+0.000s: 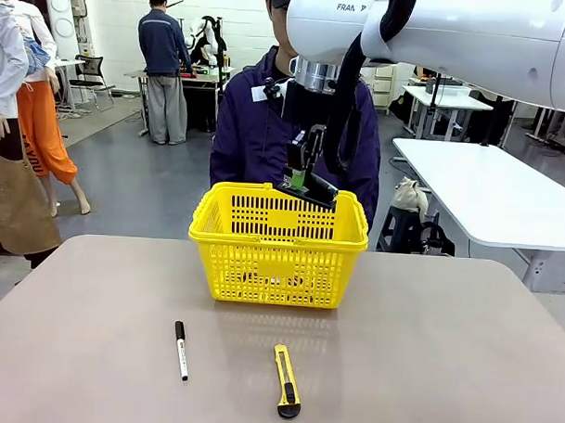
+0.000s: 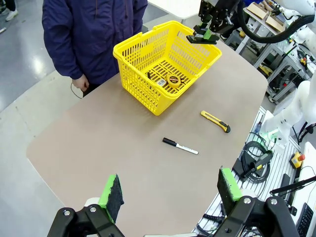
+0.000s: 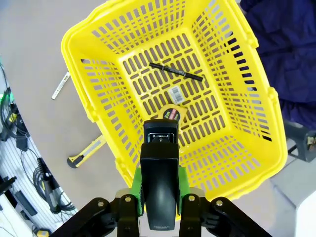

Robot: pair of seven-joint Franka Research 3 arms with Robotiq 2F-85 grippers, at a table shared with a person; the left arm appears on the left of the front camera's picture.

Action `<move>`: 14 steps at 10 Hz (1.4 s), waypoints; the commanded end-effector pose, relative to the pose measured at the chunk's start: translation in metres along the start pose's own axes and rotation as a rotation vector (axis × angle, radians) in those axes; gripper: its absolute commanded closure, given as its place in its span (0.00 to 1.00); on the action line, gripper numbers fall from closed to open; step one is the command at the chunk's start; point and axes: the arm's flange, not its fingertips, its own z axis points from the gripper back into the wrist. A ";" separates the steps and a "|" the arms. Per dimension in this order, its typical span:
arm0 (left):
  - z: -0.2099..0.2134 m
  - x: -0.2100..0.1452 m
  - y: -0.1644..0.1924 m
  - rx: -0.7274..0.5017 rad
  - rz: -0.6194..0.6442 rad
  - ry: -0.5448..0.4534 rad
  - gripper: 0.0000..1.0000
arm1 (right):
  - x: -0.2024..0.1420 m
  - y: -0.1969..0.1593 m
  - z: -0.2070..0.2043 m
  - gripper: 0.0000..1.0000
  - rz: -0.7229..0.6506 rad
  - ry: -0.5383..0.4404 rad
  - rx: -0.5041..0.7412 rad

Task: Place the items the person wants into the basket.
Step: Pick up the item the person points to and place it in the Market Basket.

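Two items already lie in your bright yellow slotted plastic basket point(image 3: 232, 106): a slim black pen point(image 3: 176, 71) and a round yellow-and-black tape measure point(image 2: 173, 80), its print reading "2m". Your right gripper point(image 3: 159, 197) pinches the black stapler point(image 3: 159, 180) above the basket; "FRA" shows on the arm. Left gripper point(image 2: 170, 195) stands spread wide.

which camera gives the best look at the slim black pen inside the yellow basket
The right wrist view: looking straight down into the bright yellow plastic basket, it shows the slim black pen whole on the slotted floor. The left wrist view shows at most a dark sliver beside the label there. In the front view the basket's lattice wall hides it.
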 end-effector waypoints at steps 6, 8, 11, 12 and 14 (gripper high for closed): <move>0.002 -0.001 0.000 -0.011 -0.012 -0.014 0.00 | 0.022 -0.034 -0.061 0.68 0.193 -0.050 0.011; 0.002 -0.001 0.000 -0.011 -0.012 -0.014 0.00 | 0.026 -0.042 -0.092 0.68 0.206 -0.018 0.050; 0.002 -0.001 0.000 -0.011 -0.012 -0.014 0.00 | 0.030 -0.046 -0.139 0.68 0.214 0.075 0.110; 0.002 -0.001 0.000 -0.011 -0.012 -0.014 0.00 | 0.030 -0.046 -0.149 0.68 0.217 0.101 0.122; 0.002 -0.001 0.000 -0.011 -0.012 -0.014 0.00 | 0.031 -0.045 -0.160 0.68 0.219 0.124 0.139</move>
